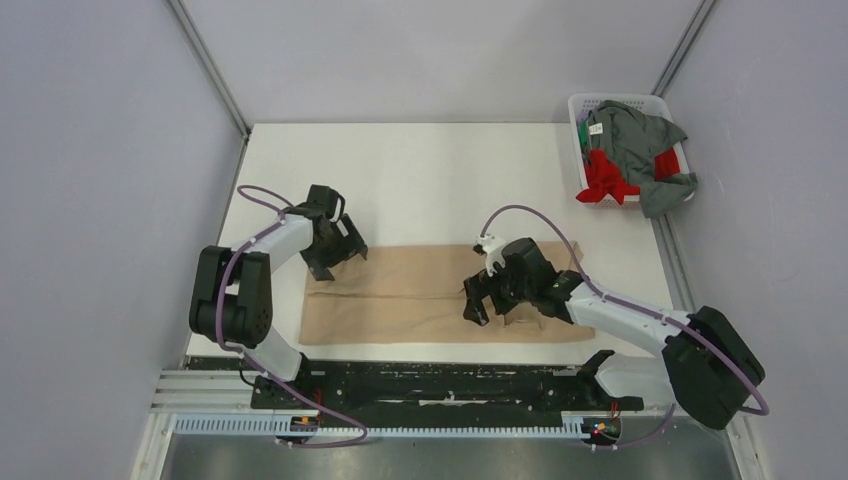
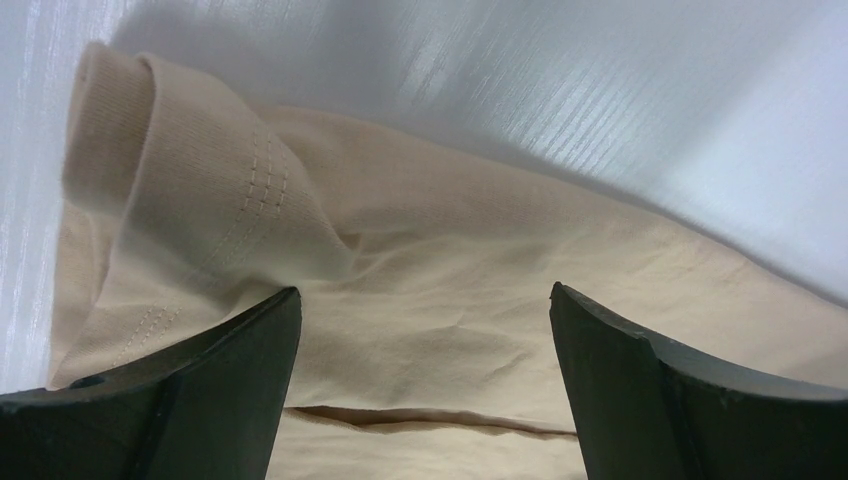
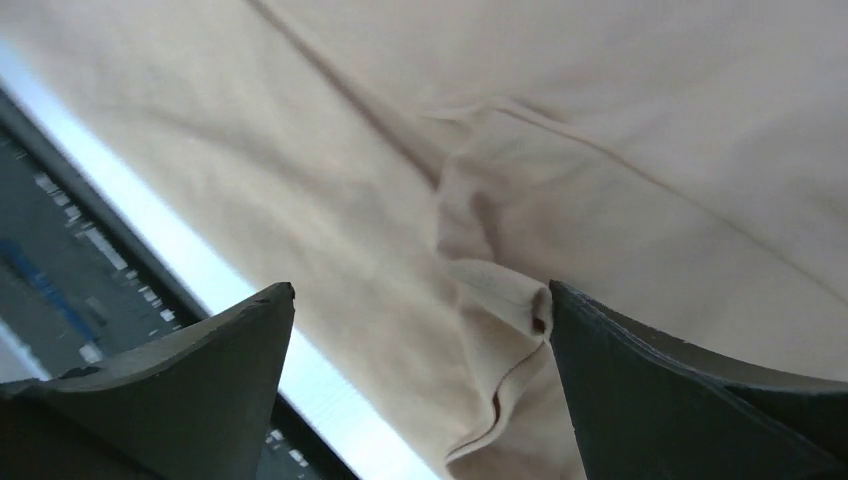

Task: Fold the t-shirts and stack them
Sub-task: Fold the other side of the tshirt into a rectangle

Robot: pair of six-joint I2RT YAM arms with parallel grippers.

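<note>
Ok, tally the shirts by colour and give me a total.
Tan shirt: 1
Grey-green shirt: 1
Red shirt: 1
Total: 3

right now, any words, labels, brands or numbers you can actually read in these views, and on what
No text can be read in any view.
Pale label on the grey-green t-shirt in the basket: too small to read.
Pale marks on the dark rail in the right wrist view: blurred.
Tan t-shirt: plain, only stitching.
</note>
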